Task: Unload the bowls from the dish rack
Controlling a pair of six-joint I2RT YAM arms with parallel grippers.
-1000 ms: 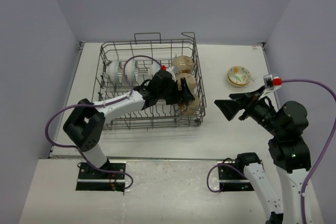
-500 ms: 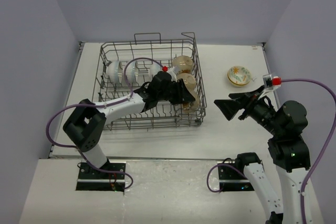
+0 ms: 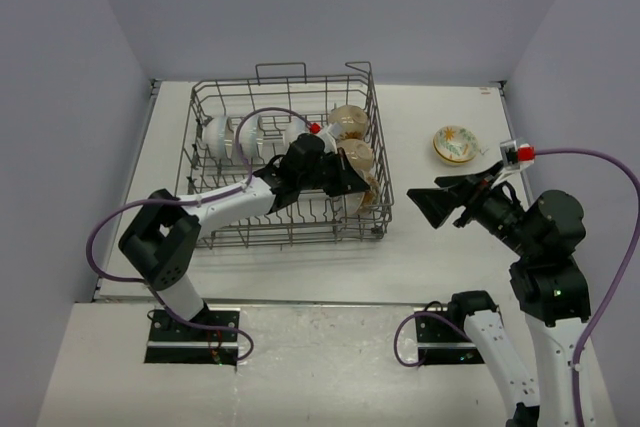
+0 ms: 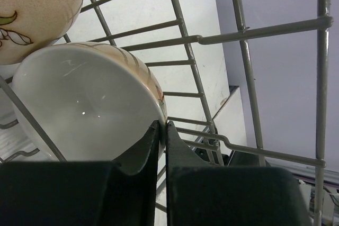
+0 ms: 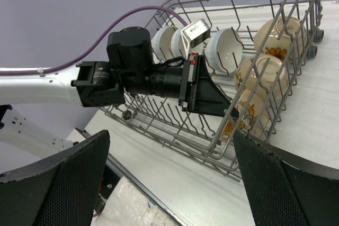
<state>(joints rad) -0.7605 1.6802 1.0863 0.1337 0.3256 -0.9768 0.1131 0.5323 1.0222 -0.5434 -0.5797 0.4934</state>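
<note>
Two arms are at work here, and only the left one has changed in the last second. My left tool [image 4: 164, 127], which was spread a moment ago, is now pressed together, and its matte black fingers are at the thin rim of the nearest patterned bowl [image 4: 85, 104], with nothing between them. That bowl stands on edge among the tines at the near right corner of the dish rack [image 3: 290, 238], and both the grasp and the lift have yet to come. Behind it in the same row stand two more patterned bowls [image 3: 348, 123], and a row of white bowls [image 3: 245, 135] fills the rack's far left side. One floral bowl [image 3: 453, 143] already sits on the worktop [image 3: 400, 259], well apart from the rack on its right. My right tool [image 3: 428, 205] hangs above the worktop just right of the rack, spread wide and holding nothing, as it was before. The nearest patterned bowl is round glazed ceramic, glossy cream inside with small highlights, speckled tan outside with a leafy print. The rack is a rectangular basket of thin grey wire with upright tines and loop handles; the wires sit close around the bowl, so pulling it out could snag.
</note>
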